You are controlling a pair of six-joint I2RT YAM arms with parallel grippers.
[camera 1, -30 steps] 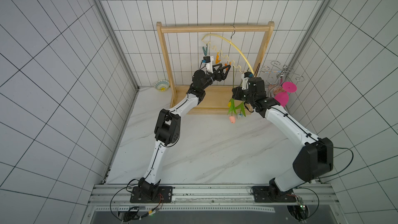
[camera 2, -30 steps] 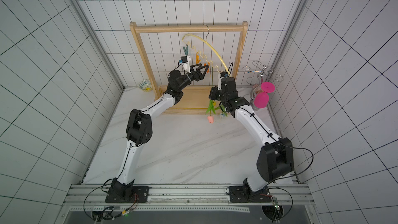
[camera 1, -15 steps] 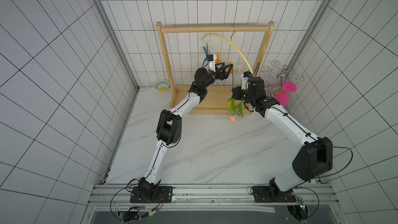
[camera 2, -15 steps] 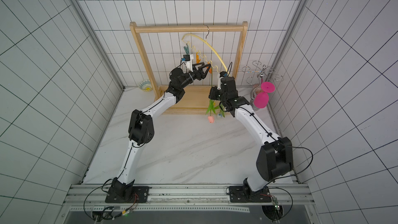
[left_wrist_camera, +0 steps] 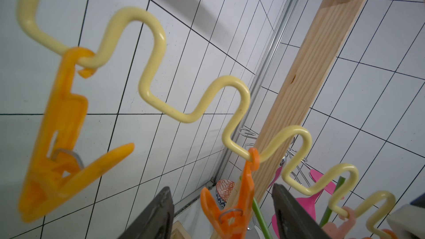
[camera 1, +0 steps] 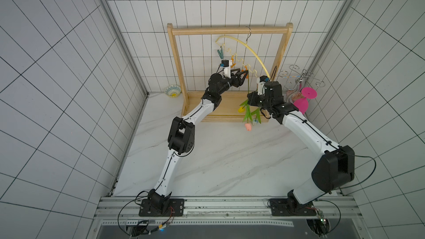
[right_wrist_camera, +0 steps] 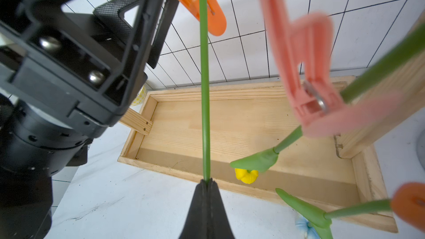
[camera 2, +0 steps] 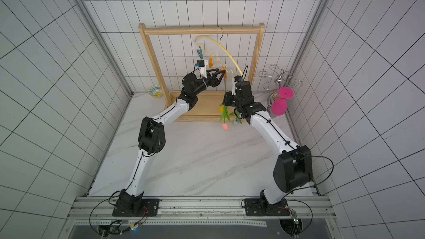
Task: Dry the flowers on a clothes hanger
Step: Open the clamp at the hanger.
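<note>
The pale yellow clothes hanger hangs by its hook from the wooden rack. Its wavy bar carries orange and pink clips. My left gripper is open, its jaws standing apart on either side of a small orange clip. My right gripper is shut on the green stem of the pink flower, which hangs head down. That stem reaches up to the orange clip. A pink clip holds the yellow flower. The light blue flower hangs from another orange clip.
The wooden rack stands on a shallow tray base against the back wall. Right of it a silver stand holds magenta goblets. A small patterned bowl sits at the back left corner.
My left gripper has moved a little toward the orange clip and its jaws have narrowed around it. The right gripper still holds the stem in the same place.
</note>
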